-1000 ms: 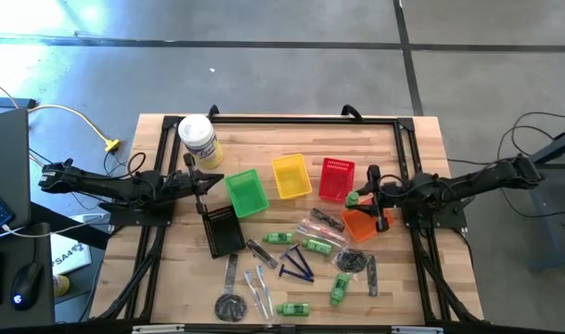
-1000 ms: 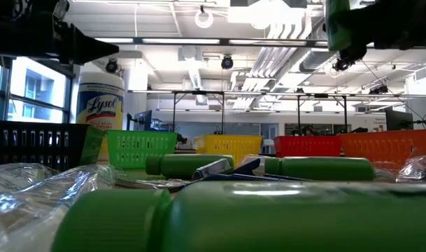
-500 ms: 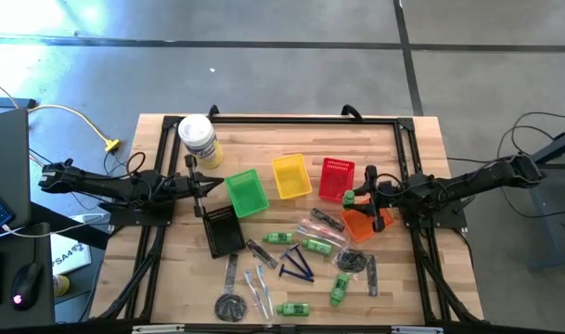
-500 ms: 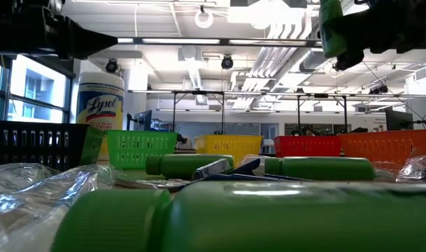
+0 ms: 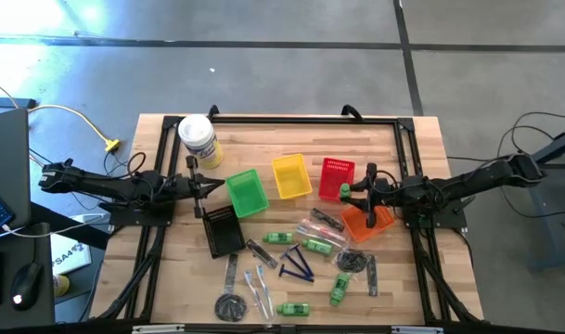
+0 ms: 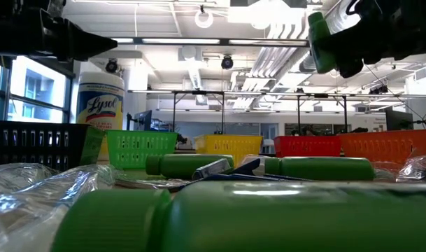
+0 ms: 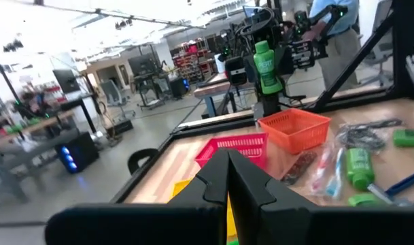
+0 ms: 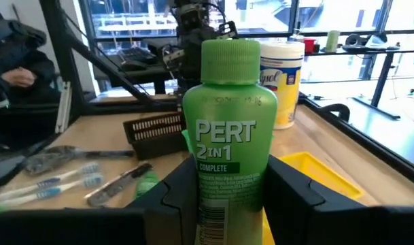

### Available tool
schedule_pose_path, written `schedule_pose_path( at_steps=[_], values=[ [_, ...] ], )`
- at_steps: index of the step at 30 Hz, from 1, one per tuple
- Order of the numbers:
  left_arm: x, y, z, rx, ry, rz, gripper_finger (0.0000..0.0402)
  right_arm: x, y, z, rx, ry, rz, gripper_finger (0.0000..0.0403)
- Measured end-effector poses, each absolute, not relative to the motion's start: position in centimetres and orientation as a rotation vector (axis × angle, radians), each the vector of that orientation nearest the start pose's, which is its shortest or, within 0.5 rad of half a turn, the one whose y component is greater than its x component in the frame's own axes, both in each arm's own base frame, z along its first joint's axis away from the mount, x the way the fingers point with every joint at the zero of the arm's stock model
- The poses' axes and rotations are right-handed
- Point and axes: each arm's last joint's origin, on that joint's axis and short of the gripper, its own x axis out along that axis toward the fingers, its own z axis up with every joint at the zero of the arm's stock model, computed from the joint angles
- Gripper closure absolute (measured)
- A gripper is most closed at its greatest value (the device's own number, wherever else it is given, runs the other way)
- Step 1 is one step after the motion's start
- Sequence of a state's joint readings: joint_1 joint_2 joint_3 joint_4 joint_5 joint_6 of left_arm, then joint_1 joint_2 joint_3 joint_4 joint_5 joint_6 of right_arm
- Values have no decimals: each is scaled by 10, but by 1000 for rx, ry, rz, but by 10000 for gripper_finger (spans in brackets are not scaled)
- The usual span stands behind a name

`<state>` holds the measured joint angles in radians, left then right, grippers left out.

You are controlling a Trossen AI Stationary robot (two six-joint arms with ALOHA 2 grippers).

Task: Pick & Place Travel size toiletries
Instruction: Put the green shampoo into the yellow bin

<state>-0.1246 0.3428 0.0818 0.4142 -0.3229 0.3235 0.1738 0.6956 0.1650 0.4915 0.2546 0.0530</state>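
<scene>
A green bottle (image 8: 228, 129) is gripped upright by the right gripper (image 5: 360, 192), raised over the gap between red basket (image 5: 336, 176) and orange basket (image 5: 366, 222), shifted leftward from before. The left gripper (image 5: 198, 176), fingers shut and empty, is held beside the green basket (image 5: 246, 192).

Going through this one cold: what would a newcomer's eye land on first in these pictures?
First, the bright green PERT mini bottle gripped upright in the right gripper, raised between the small red basket and the small orange basket. Next, the row of coloured baskets across the wooden table, with toiletries scattered on its near half. The left gripper waits shut beside the small green basket.
</scene>
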Motion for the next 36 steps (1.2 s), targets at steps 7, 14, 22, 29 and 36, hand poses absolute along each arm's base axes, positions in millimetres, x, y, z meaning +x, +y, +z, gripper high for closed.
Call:
schedule_pose_path(
  at_steps=[7, 14, 22, 29, 36],
  values=[
    [118, -5, 202, 343, -120, 226, 402, 157, 20, 191, 86, 72, -93, 281],
    [117, -5, 204, 347, -135, 229, 402, 159, 20, 189, 118, 83, -92, 279],
    [117, -5, 205, 323, -146, 230, 402, 160, 20, 191, 122, 64, -94, 280],
    [117, -5, 206, 318, -159, 233, 402, 160, 19, 196, 177, 12, -112, 283],
    [116, -5, 210, 311, -203, 244, 402, 175, 15, 224, 223, 40, -161, 283]
  ],
)
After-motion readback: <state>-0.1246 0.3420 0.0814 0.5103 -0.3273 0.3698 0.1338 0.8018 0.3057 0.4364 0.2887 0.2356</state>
